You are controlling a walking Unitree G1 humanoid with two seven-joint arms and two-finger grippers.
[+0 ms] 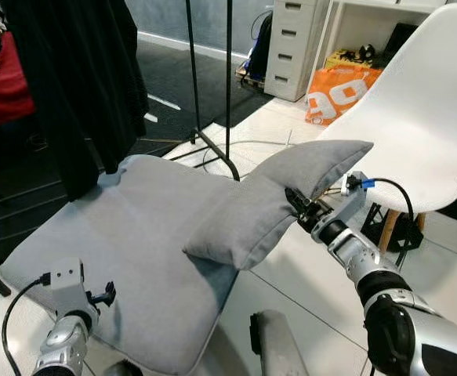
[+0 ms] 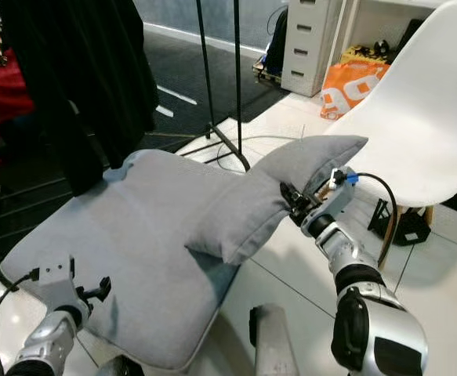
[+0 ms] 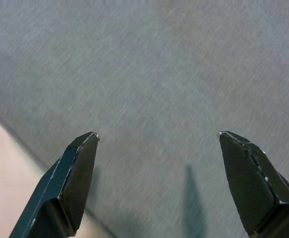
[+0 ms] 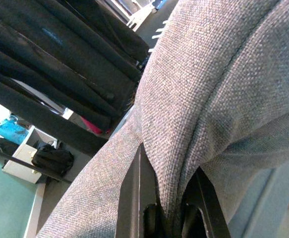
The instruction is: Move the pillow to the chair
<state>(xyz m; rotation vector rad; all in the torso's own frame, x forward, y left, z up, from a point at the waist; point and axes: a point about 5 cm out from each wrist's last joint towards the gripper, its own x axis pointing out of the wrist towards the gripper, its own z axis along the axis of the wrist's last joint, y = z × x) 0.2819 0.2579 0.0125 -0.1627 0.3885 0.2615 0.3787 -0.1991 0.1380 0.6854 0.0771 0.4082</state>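
- Jaws of the right gripper (image 1: 300,205) clamp a fold of the grey pillow (image 1: 275,205), its long axis running away from them over the large cushion (image 1: 126,243).
- White chair (image 1: 424,133) stands just beyond, on their far side.
- Left gripper (image 3: 156,148), jaws apart, hovers over the cushion.

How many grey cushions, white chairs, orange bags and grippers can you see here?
Grey cushions: 2, pillow and large cushion
White chairs: 1, chair
Orange bags: 1, bag
Grippers: 2, left gripper, right gripper
Total: 6
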